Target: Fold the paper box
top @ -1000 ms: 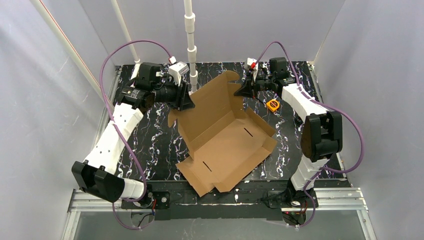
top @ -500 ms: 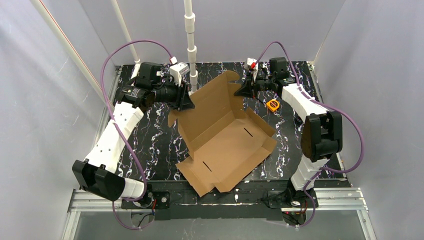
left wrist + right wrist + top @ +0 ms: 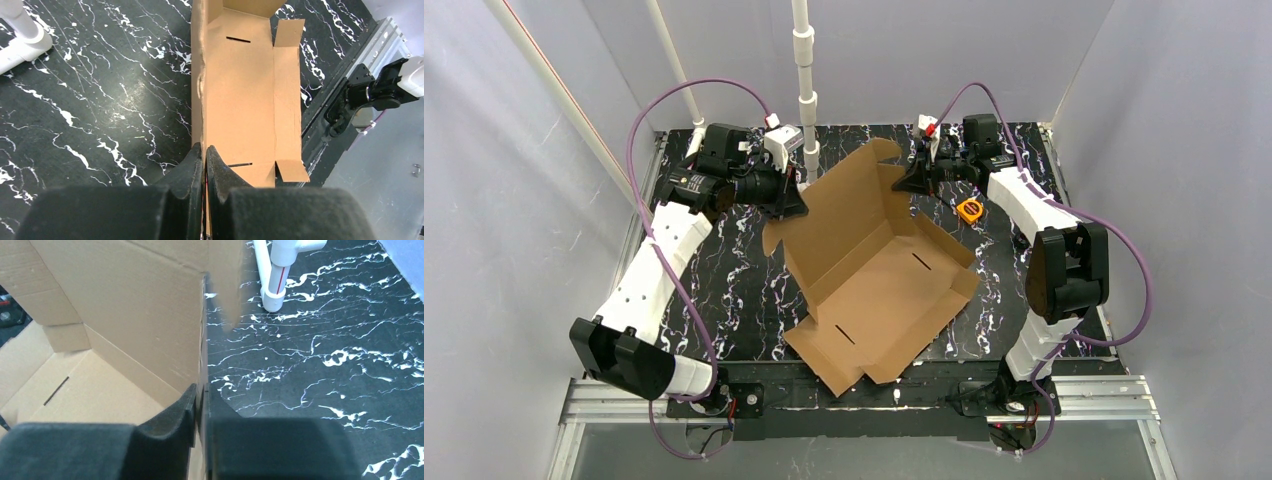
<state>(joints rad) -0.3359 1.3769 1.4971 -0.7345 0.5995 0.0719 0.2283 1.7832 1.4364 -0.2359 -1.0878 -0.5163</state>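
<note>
The paper box (image 3: 874, 270) is a brown cardboard blank, partly raised, in the middle of the black marbled table. Its back panel stands up between the two arms, and its floor with two slots lies toward the near edge. My left gripper (image 3: 792, 205) is shut on the left end of the raised panel; in the left wrist view the paper box (image 3: 250, 85) edge runs between my left gripper's (image 3: 205, 152) black fingers. My right gripper (image 3: 908, 180) is slightly open at the panel's right end. The right wrist view shows the paper box (image 3: 125, 305) wall between the fingers of my right gripper (image 3: 201, 392).
A small orange tape measure (image 3: 969, 209) lies on the table just right of the box, under the right arm. A white pipe stand (image 3: 805, 100) rises at the back centre, with its foot (image 3: 280, 277) near the box's edge. Grey walls enclose the table on three sides.
My left gripper has closed onto the left end of the raised panel, and the box has shifted slightly. The right gripper has opened slightly at the right end.
</note>
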